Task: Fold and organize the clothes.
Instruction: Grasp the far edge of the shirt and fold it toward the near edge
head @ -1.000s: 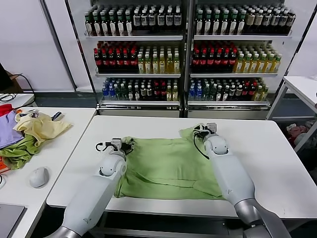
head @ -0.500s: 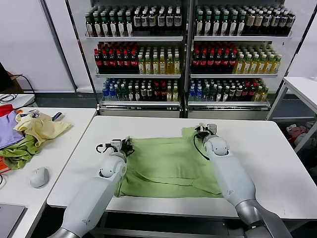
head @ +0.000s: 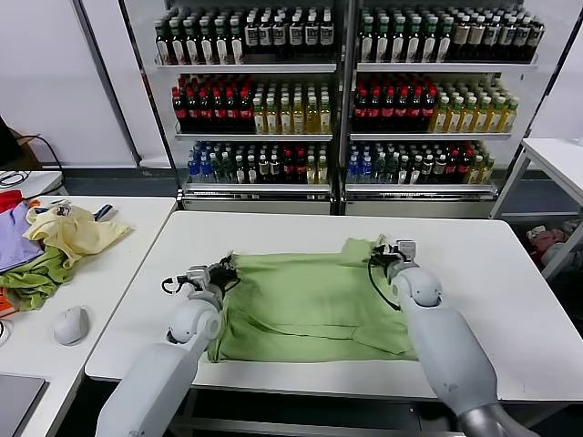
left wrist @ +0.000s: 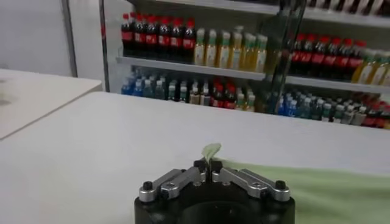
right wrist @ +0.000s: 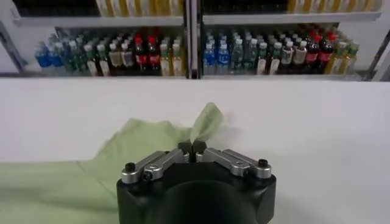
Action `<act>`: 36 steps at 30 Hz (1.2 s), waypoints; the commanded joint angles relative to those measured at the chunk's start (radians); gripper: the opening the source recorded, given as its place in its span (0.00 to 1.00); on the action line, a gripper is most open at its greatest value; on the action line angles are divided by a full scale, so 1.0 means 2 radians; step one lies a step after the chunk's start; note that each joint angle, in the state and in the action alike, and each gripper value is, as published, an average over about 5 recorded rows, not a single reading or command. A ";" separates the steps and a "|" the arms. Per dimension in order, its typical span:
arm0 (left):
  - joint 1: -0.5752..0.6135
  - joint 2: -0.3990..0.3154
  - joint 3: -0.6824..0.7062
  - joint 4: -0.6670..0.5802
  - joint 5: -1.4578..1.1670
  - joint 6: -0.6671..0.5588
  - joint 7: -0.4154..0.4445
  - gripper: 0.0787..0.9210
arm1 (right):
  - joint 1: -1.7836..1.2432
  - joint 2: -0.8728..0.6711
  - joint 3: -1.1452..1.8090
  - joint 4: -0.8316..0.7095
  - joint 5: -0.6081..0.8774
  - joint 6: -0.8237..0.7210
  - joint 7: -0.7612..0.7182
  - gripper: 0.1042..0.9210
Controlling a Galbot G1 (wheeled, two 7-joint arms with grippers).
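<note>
- The shirt [head: 314, 296] lies spread on the white table [head: 510, 273], near its front edge, and it looks flatter and more stretched sideways than a moment ago.
- The left gripper [head: 221, 270] is at the far left corner of the shirt. Its jaws were apart one second ago and are now together, clamped on a small tip of green cloth, which the left wrist view shows sticking up between the fingertips [left wrist: 210, 167].
- The right gripper [head: 387, 252] is at the far right corner. Its jaws have also closed, and they pinch a raised flap of the shirt [right wrist: 204, 125].
- Both arms have moved a little outward, so the far edge is now drawn tighter between the two grips.
- I judge that the grasp step is finished and that a fold towards the near edge can follow; the thin cloth may slip out of such small pinches.
- On the side table [head: 127, 264] to the left lies a pile of other clothes [head: 55, 246], beside a computer mouse [head: 71, 324].
- Farthest away, the shelves [head: 346, 127] hold rows of bottles [head: 273, 109], all standing upright.
</note>
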 commanded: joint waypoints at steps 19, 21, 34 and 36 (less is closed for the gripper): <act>0.198 0.049 -0.047 -0.207 0.018 0.028 0.006 0.02 | -0.299 -0.019 0.150 0.305 -0.010 -0.012 0.014 0.02; 0.200 0.048 -0.047 -0.207 0.032 0.031 0.007 0.02 | -0.301 -0.013 0.146 0.301 -0.023 -0.016 0.020 0.02; 0.225 0.020 -0.054 -0.242 0.113 0.014 -0.017 0.31 | -0.337 0.002 0.139 0.342 -0.086 -0.006 0.017 0.27; 0.236 0.008 -0.051 -0.245 0.132 0.012 -0.027 0.37 | -0.340 0.002 0.142 0.343 -0.089 -0.005 0.018 0.34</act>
